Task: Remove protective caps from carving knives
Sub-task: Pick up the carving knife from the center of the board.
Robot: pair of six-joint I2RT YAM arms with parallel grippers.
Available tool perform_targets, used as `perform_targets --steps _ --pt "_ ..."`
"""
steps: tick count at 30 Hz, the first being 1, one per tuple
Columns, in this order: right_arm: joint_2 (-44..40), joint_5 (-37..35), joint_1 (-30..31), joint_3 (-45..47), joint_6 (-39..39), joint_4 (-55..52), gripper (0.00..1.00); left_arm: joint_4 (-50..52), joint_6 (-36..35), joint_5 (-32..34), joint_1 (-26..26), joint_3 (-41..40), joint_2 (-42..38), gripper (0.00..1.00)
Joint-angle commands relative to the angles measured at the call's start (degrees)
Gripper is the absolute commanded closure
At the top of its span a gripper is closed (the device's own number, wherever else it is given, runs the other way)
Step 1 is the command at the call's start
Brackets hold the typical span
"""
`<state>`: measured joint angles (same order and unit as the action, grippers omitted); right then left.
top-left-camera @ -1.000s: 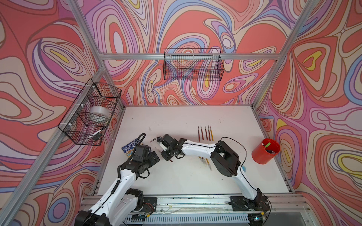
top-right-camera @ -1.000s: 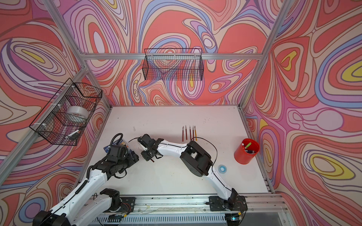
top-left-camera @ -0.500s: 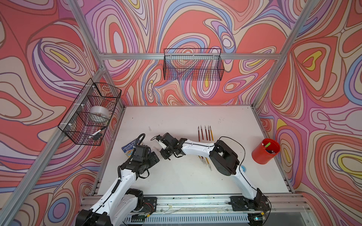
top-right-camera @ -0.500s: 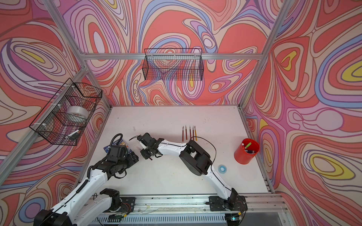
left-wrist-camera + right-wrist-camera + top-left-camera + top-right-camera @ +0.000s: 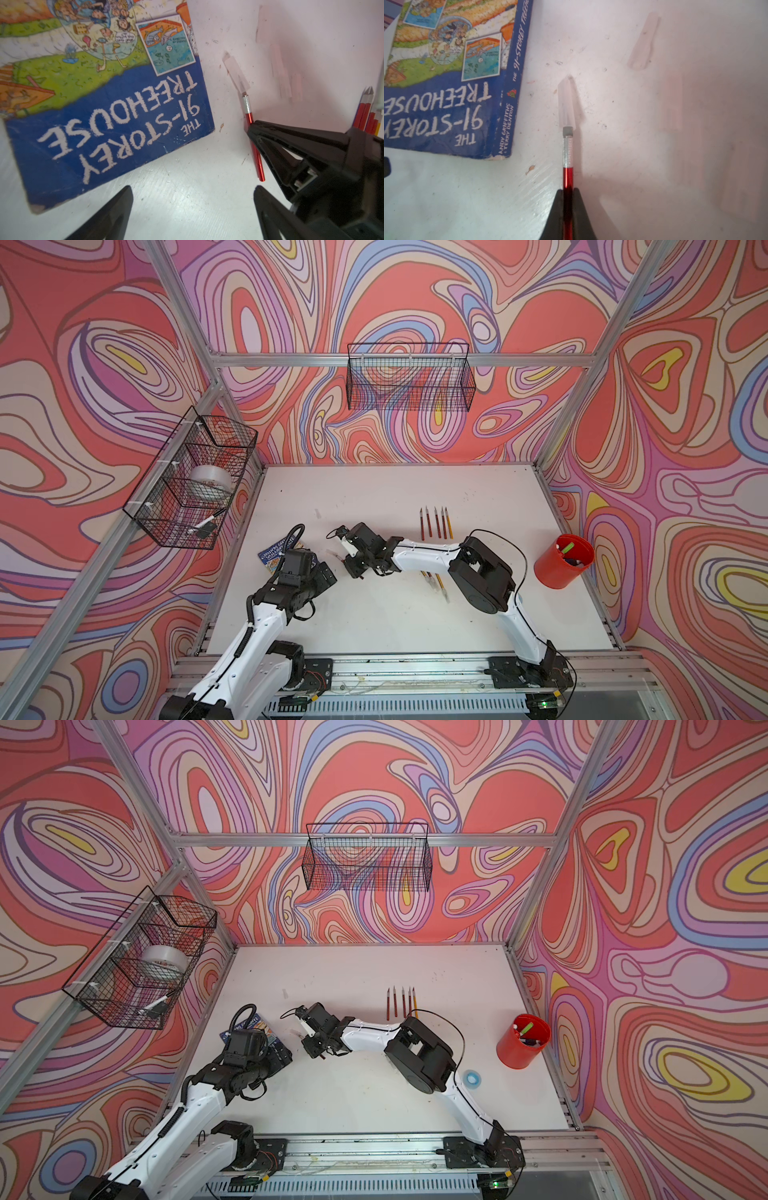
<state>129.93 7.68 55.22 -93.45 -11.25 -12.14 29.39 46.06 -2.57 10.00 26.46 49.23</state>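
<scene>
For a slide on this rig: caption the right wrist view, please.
Right gripper clamps a red knife, its clear cap still on, beside a book.

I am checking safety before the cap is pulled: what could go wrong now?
1. The right end effector pinches the thin red metal knife with narrow fingertips; pulling its translucent plastic cap may twist or slide it.
2. The open left end effector is close to the blue paperback book and may bump it.

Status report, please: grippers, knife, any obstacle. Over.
Right gripper: jaws shut on red carving knife. Left gripper: jaws open, empty. Protective cap on blade. Book close beside, not touching.
</scene>
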Motion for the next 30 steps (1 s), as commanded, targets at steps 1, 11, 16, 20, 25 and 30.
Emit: perform_targets --steps 1,11,16,20,25,30 --pt "-3.5 0.3 -0.3 1.3 -0.1 2.9 1.00 2.4 -0.4 0.2 -0.7 0.3 -0.8 0.07" --pt "-5.1 0.8 -0.5 1.9 -0.1 3.4 1.00 4.0 -0.1 1.0 -0.9 0.7 -2.2 0.06" --pt "-7.7 -0.1 -0.5 3.4 0.1 3.6 1.00 5.9 0.4 2.4 -1.2 2.0 -4.6 0.01" --pt "-10.7 -0.5 -0.5 5.0 0.2 3.6 1.00 6.8 0.5 2.6 -1.6 3.6 -6.5 0.00" --pt "-14.9 -0.7 -0.5 7.8 0.2 3.6 1.00 4.9 1.8 0.7 -2.4 6.1 -8.6 0.00" --pt "-19.3 -1.2 -0.5 11.3 0.1 3.3 1.00 -0.4 4.3 -4.6 -3.7 7.3 -8.0 0.00"
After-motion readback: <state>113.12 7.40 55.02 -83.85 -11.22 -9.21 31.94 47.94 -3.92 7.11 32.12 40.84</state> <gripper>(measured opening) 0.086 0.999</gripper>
